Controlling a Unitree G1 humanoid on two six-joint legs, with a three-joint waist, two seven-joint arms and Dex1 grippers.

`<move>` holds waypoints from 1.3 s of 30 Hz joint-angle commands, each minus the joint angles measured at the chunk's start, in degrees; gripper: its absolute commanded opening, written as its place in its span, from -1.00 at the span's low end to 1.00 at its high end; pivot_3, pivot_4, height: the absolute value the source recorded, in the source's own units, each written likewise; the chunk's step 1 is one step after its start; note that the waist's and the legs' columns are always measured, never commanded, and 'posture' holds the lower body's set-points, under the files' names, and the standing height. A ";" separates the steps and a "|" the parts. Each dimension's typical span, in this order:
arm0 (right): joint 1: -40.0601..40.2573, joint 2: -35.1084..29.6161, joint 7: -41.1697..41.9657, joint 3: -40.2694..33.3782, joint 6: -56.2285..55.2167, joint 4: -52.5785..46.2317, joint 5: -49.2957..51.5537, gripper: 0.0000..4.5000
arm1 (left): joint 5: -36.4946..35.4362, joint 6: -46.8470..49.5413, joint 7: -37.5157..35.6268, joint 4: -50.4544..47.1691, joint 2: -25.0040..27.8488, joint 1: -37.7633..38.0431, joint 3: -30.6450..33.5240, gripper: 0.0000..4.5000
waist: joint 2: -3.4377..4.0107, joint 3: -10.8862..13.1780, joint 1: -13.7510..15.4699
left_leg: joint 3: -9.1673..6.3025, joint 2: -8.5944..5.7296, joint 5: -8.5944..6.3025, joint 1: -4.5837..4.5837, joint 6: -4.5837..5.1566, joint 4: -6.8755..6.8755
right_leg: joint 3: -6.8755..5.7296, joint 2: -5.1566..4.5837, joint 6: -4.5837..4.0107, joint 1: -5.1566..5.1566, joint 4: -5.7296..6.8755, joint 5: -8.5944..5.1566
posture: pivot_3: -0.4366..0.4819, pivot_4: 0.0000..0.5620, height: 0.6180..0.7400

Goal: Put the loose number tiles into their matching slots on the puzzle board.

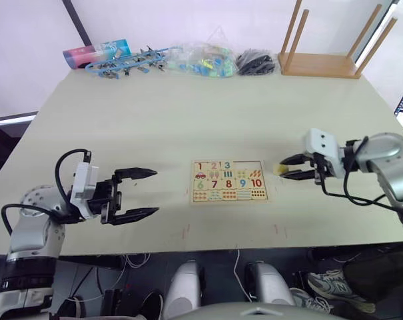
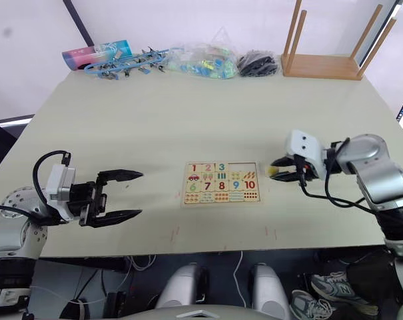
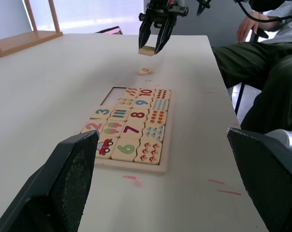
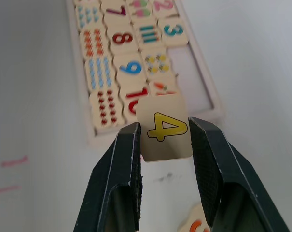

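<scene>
Your right gripper [image 4: 162, 140] pinches the yellow 4 tile [image 4: 164, 126] by its side edges, just off the puzzle board [image 1: 228, 181] on its right, digit clear for lining up with the empty slots [image 4: 195, 80]. Your left gripper [image 1: 133, 194] hangs wide and empty, well left of the board.

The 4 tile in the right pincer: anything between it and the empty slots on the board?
Nothing visible. The 4 tile sits in the right pincer, just off the puzzle board edge, beside the open slots. Only bare table lies between.
</scene>
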 commanded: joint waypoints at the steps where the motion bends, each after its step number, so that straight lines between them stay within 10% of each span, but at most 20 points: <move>1: -3.47 0.88 -0.80 1.81 2.54 -0.11 -0.92 -0.60 | -1.85 1.35 2.07 -2.52 0.17 1.23 3.39 1.00 | 0.00 0.00 0.10 | 0.01 0.00 0.00 -0.03 0.00 0.00 | -0.01 -0.01 0.00 -0.02 -0.01 0.00 | -0.05 -0.47 1.00; 39: -27.46 21.43 0.38 23.52 0.73 27.05 -21.80 -0.60 | -3.11 6.63 12.99 -14.03 -0.54 11.49 10.45 1.00 | 0.00 0.00 -1.58 | 0.12 -0.06 -0.01 -0.21 -0.04 -0.03 | -0.18 0.02 -0.04 -0.10 -0.01 0.02 | -0.05 -0.47 1.00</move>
